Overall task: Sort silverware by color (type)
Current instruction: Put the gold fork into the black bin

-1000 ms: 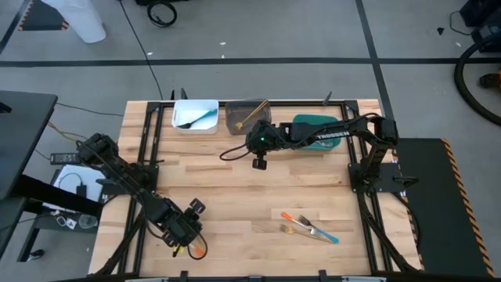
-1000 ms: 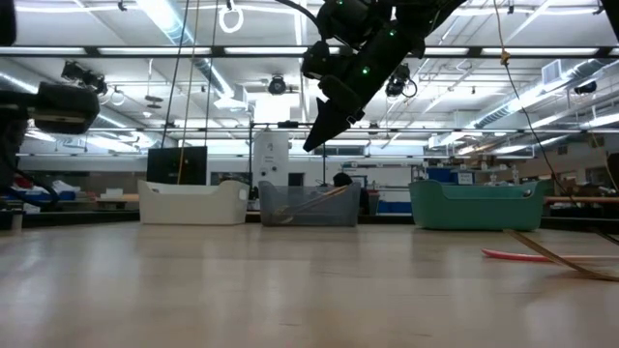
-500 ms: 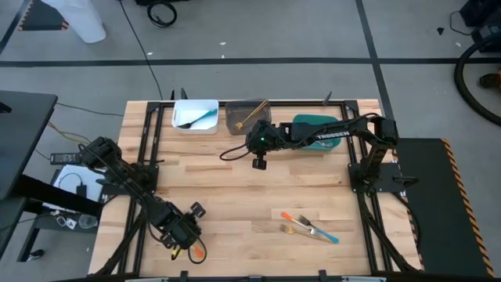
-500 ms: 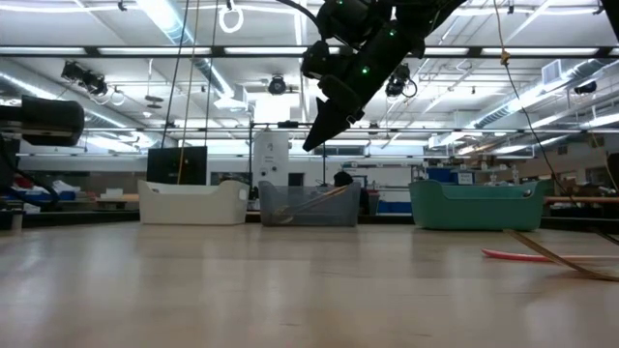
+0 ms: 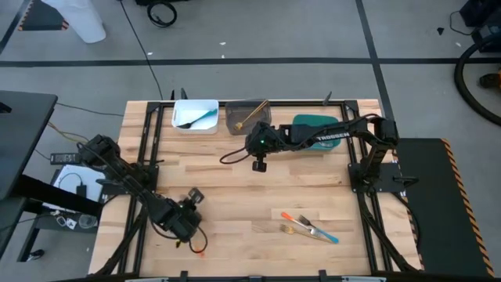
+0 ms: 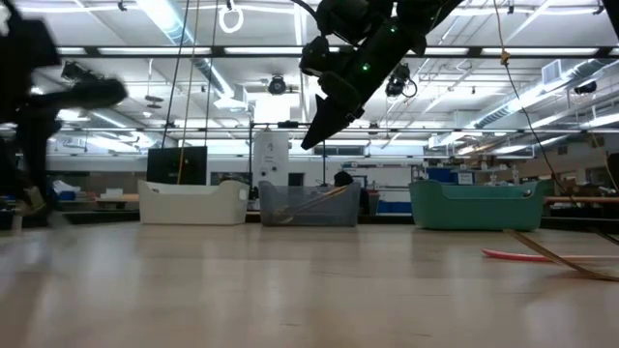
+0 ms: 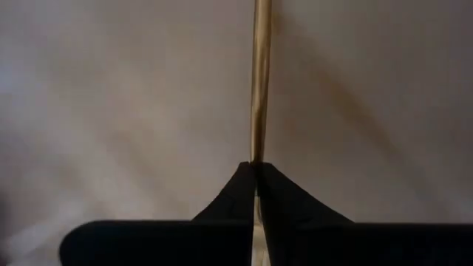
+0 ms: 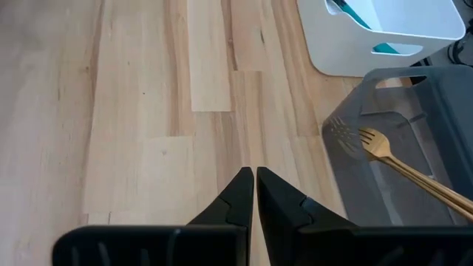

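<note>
My left gripper point(image 5: 185, 236) is near the table's front left corner, shut on a slim golden-tan fork point(image 7: 260, 81). An orange fork point(image 5: 197, 251) lies flat on the table just beside it. My right gripper point(image 8: 253, 174) hangs shut and empty high over the far middle of the table point(image 6: 311, 143), near the grey bin point(image 5: 246, 116). That bin holds two golden forks point(image 8: 399, 159). The white bin point(image 5: 196, 116) holds a blue fork. Three more forks, orange point(image 5: 290, 216), golden-tan point(image 5: 297, 229) and blue point(image 5: 325, 233), lie flat at the near right. My left gripper pinches the golden-tan fork's slim shaft point(image 7: 257, 151) between its two fingertips. The fork runs straight on ahead of the fingers point(image 7: 284, 199) and out of the wrist view. The high view does not show the fork, and the gripper hides which end is held.
A teal bin point(image 5: 317, 125) stands at the far right, partly under my right arm. The three bins line the table's far edge. Black frame rails point(image 5: 145, 196) run along the table's left and right sides. Bare wood point(image 5: 235, 196) lies between the arms.
My left gripper has taken hold of the golden-tan fork that lay beside the orange one at the near edge. It has gone a little toward the far edge, and the arm blurs in the low view. The orange fork stays in place.
</note>
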